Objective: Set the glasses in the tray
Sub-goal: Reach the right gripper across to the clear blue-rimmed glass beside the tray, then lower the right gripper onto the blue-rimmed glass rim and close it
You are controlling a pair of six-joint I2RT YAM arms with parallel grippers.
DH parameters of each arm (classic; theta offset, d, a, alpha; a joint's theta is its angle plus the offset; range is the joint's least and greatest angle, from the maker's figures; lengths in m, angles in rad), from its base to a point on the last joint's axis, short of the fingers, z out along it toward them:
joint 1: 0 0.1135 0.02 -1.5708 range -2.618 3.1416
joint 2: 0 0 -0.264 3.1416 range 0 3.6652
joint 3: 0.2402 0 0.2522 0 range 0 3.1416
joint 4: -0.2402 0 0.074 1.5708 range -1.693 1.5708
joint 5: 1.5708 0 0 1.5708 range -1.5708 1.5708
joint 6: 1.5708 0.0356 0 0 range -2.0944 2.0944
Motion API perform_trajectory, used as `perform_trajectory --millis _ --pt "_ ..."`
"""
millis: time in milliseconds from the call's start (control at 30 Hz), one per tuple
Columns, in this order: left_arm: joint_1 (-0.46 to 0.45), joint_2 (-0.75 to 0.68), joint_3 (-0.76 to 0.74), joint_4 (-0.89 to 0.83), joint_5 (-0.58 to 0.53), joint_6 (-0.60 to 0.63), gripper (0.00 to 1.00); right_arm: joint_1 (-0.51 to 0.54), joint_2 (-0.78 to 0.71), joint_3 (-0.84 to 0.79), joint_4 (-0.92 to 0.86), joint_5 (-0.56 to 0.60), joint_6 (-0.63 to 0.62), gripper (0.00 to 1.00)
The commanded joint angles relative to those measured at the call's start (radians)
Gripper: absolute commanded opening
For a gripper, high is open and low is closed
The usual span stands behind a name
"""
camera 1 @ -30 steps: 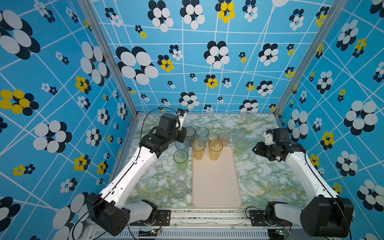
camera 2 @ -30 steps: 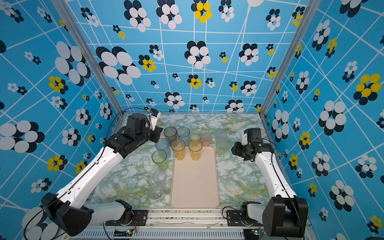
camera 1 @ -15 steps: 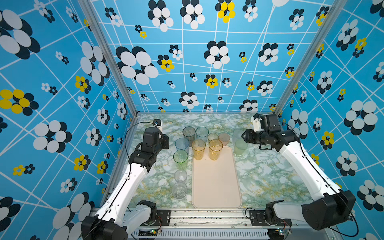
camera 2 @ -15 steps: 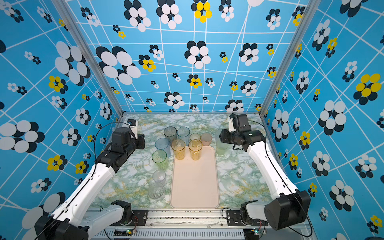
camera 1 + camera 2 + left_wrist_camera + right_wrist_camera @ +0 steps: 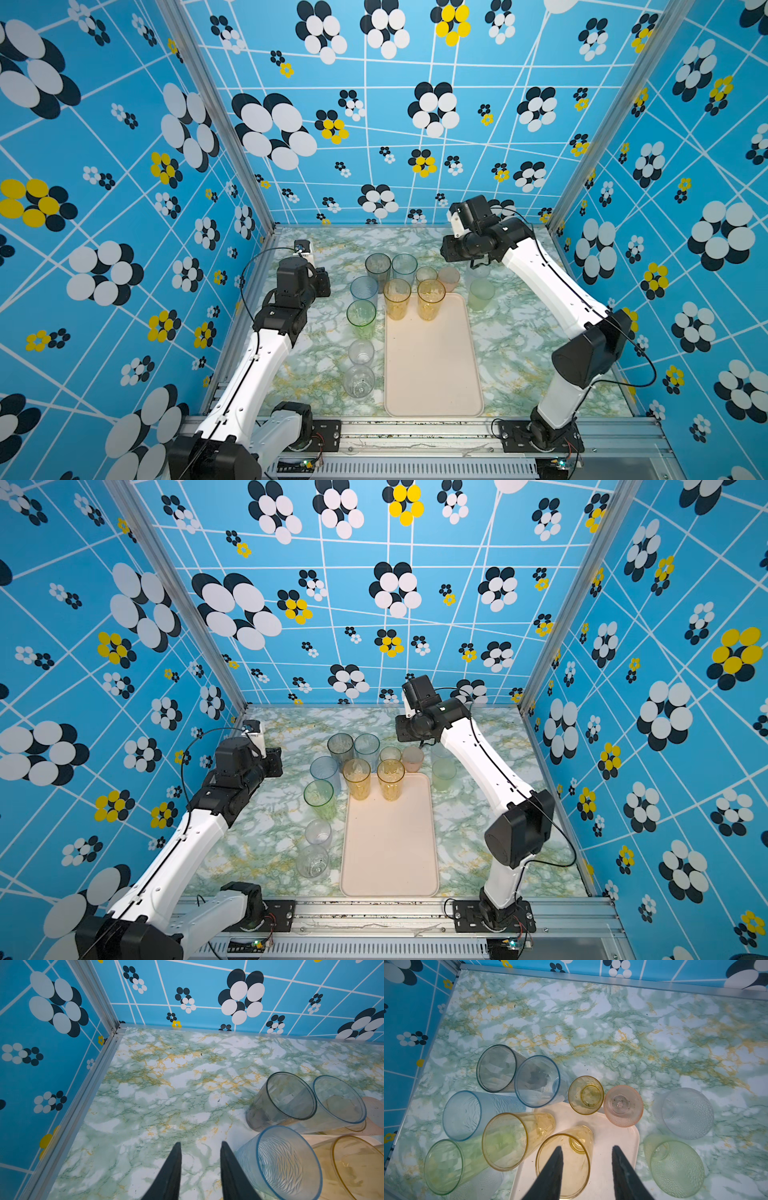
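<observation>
The cream-pink tray (image 5: 432, 365) (image 5: 388, 845) (image 5: 612, 1126) lies mid-table. Two tall amber glasses (image 5: 397, 297) (image 5: 431, 297) stand at its far end. On the marble around it stand a grey glass (image 5: 377, 266), two blue ones (image 5: 404, 266) (image 5: 363, 289), a green one (image 5: 360, 316), two clear ones (image 5: 360, 353), a small amber one (image 5: 426, 274), a pink one (image 5: 449, 277) and a frosted green one (image 5: 481, 293). My left gripper (image 5: 200, 1145) is open over bare marble beside the ribbed blue glass (image 5: 278, 1163). My right gripper (image 5: 586, 1148) (image 5: 478, 264) hangs open above the tray's far end, holding nothing.
A frosted clear glass (image 5: 685, 1113) stands on the table right of the pink one. Patterned blue walls with metal posts (image 5: 216, 116) close in the left, back and right. A metal rail (image 5: 415, 432) with both arm bases runs along the front edge.
My left arm has drawn back to the left, away from the glasses. My right arm has swung from the right side to the back, above the far glasses.
</observation>
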State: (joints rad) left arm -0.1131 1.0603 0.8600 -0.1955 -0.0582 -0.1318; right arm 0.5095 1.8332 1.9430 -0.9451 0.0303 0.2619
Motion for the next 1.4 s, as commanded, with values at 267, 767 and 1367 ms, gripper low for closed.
perform_trajectory --millis 267,767,1367 --pt "0.017 0.045 -0.021 0.064 0.043 0.001 0.35 0.049 0.335 0.450 -0.265 -0.016 -0.061 0.31" --pt "0.041 0.043 -0.017 0.049 0.075 0.012 0.36 0.063 0.570 0.680 -0.376 -0.048 -0.051 0.29" --pt "0.066 0.052 -0.017 0.058 0.106 0.005 0.35 0.070 0.629 0.724 -0.353 -0.080 -0.035 0.27"
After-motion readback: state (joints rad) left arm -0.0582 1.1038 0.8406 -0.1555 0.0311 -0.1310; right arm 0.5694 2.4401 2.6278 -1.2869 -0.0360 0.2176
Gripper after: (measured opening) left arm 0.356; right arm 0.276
